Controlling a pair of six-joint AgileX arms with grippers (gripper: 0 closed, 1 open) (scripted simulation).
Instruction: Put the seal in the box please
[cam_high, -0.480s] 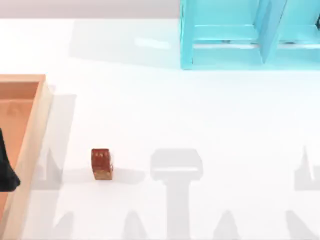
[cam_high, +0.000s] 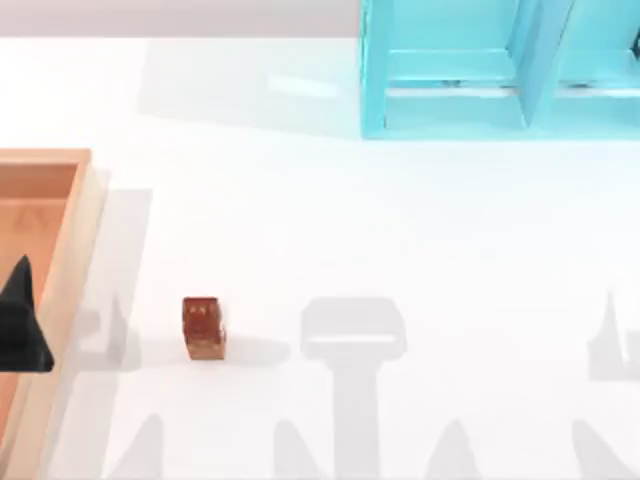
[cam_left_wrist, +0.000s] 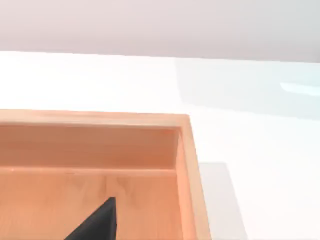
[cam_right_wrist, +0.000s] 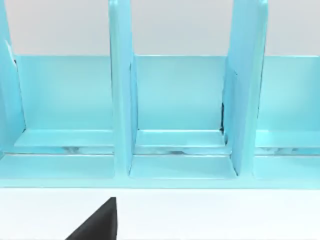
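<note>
Our left gripper (cam_high: 22, 335) hovers over the box (cam_high: 75, 250) at the table's left edge; we cannot tell how its jaws stand. The seal (cam_high: 203, 327) sits upright on the white table (cam_high: 400, 230), just right of the box, untouched.

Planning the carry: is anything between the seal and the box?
Nothing visible: bare white table separates the small reddish-brown seal from the shallow wooden box; only its tan rim must be cleared.
</note>
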